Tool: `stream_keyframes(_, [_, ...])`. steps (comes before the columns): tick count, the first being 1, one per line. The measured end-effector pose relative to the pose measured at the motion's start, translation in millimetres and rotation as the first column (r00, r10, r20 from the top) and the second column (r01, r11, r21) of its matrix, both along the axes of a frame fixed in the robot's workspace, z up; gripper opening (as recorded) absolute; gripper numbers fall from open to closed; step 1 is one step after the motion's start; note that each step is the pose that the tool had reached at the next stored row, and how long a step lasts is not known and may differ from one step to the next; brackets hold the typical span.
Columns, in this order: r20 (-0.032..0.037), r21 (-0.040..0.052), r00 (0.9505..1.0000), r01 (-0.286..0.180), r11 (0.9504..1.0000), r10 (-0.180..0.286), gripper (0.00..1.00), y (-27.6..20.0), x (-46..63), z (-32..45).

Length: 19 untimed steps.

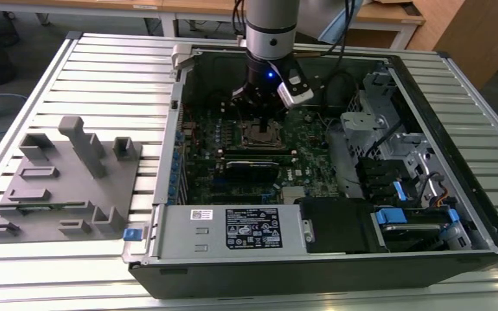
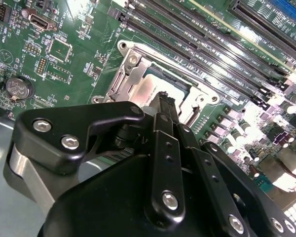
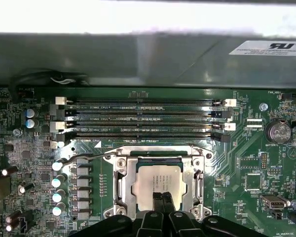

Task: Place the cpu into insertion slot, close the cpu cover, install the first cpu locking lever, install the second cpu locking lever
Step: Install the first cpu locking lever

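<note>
An open computer case (image 1: pixel 318 278) is seen lying on a table (image 1: pixel 102 71) made of metal slats, and a grey rack (image 1: pixel 59 188) with stand-up pegs is set beside it, toward the exterior view's left. The arm (image 1: pixel 271 26) is reached down into the case, and the gripper (image 1: pixel 262 115) is held right over the insertion slot (image 1: pixel 264 135) on the green motherboard (image 1: pixel 205 175). In both wrist views the cpu (image 3: pixel 158 180) (image 2: pixel 147 93) is seen lying flat inside the insertion slot (image 3: pixel 117 163), with its silvery top turned up. The cpu cover (image 3: pixel 122 190) is laid down flat around the chip, so that the chip's top is seen through the big square hole. The gripper (image 3: pixel 163 198) (image 2: pixel 165 98) is closed, with its two black fingertips (image 3: pixel 158 201) pressed together and nothing held between them. The tips are placed over the edge of the chip farthest from the long memory slots (image 3: pixel 143 118). Whether the chip is being touched cannot be told. Whether the locking levers are hooked down cannot be told either.
</note>
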<state>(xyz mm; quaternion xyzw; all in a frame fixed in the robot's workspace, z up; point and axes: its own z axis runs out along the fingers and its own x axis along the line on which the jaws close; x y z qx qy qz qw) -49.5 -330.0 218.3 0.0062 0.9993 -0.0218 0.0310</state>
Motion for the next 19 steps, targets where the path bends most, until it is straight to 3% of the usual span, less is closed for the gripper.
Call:
stream_keyframes(4, [0.0001, 0.0001, 1.0000, 0.000, 1.0000, 0.000, 0.11, 0.0, 0.0, 1.4])
stream_keyframes(6, [0.0000, 0.0000, 1.0000, 0.000, 1.0000, 0.000, 0.11, 0.0, 0.0, 7.6])
stream_keyframes(19, [0.0000, 0.0000, 1.0000, 0.000, 1.0000, 0.000, 0.11, 0.0, -1.9, 8.7])
